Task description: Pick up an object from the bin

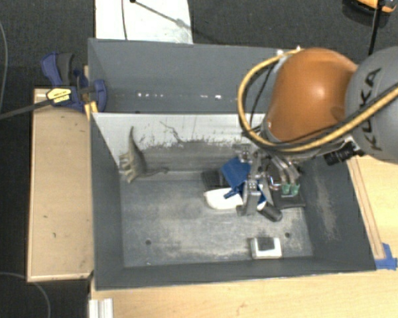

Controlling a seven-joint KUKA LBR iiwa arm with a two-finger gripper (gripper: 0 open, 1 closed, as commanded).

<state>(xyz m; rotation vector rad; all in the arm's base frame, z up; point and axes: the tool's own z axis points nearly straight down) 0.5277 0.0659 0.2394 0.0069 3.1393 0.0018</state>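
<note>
Gripper (257, 204) stands just beside white piece (219, 199) and blue piece (235, 172), both toward view's left; grip state cannot be told.

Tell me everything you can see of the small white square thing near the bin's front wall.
The small white square thing is flat, a pale rim round a dark middle; its material cannot be told. It lies on the grey metal bin's floor, right of centre, just short of the front wall. Only the floor touches it; the gripper hangs farther back, apart from it.
</note>
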